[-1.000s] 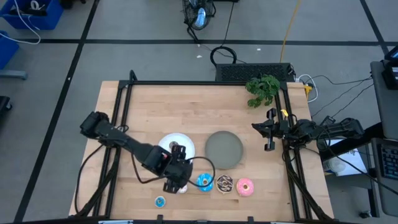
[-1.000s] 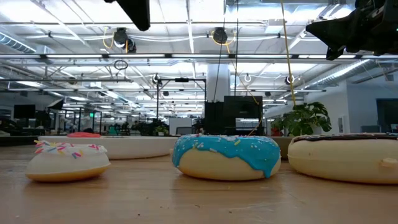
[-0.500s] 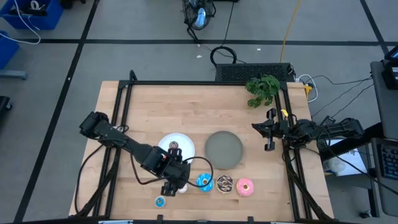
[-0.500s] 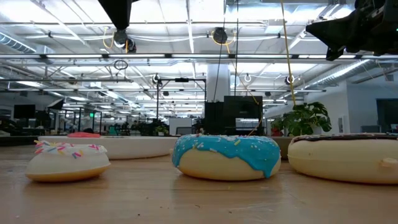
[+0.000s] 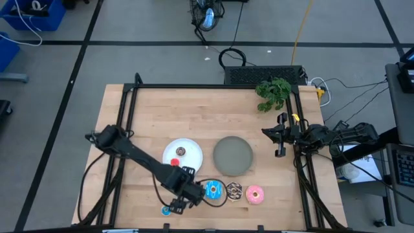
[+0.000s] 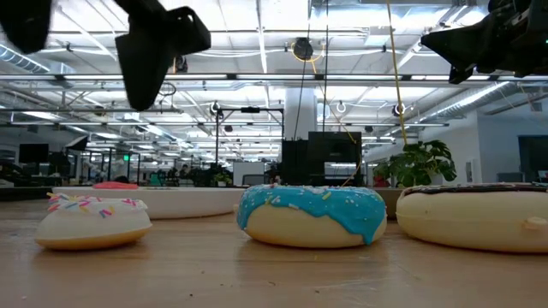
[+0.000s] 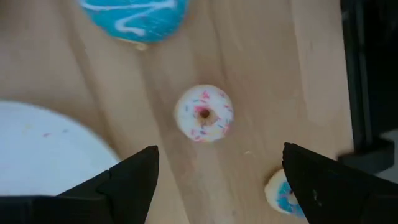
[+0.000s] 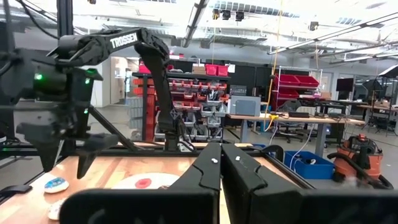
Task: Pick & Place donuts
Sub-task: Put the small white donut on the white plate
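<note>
Left gripper [image 7: 217, 180] now over whitish-pink donut [image 7: 204, 114].

Blue icing with white squiggles is seen on one larger donut [image 7: 135, 18]. White icing with pink and blue sprinkles covers a tiny donut [image 7: 204, 114]. A red donut [image 5: 174, 162] is set against the white plate [image 5: 192, 151].

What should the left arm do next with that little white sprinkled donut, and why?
Probably lower the left tool straight down: it hovers open, and the whitish-pink donut sits in line between its fingers, apart from the white plate and light blue donut. The right tool waits off to the right.
</note>
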Robot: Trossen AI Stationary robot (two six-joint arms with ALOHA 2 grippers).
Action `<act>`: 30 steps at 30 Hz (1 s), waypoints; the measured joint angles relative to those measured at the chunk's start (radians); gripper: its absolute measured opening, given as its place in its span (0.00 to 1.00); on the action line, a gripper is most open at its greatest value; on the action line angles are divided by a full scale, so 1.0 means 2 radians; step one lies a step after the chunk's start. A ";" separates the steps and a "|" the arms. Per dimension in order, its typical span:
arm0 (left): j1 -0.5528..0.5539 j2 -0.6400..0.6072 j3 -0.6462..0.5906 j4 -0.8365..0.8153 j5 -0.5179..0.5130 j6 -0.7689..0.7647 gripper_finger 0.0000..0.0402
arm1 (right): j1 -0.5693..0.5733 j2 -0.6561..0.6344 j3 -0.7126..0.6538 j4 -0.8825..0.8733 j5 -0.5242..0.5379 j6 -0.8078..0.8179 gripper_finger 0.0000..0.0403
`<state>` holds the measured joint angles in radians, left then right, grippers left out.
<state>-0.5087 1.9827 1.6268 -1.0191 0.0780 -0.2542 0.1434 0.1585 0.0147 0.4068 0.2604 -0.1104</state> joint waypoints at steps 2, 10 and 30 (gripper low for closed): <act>-0.002 0.007 0.000 0.002 -0.011 0.017 0.84 | 0.000 0.000 0.000 0.000 0.000 0.000 0.00; -0.001 0.035 0.000 0.017 -0.017 0.054 0.84 | 0.000 0.000 0.000 -0.001 0.000 -0.003 0.00; 0.003 0.045 0.000 0.059 -0.025 0.123 0.84 | 0.000 0.000 0.000 -0.004 0.000 0.010 0.00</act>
<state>-0.5029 2.0720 1.6268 -0.9021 0.0285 -0.0090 0.1436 0.1585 0.0147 0.3986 0.2604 -0.0914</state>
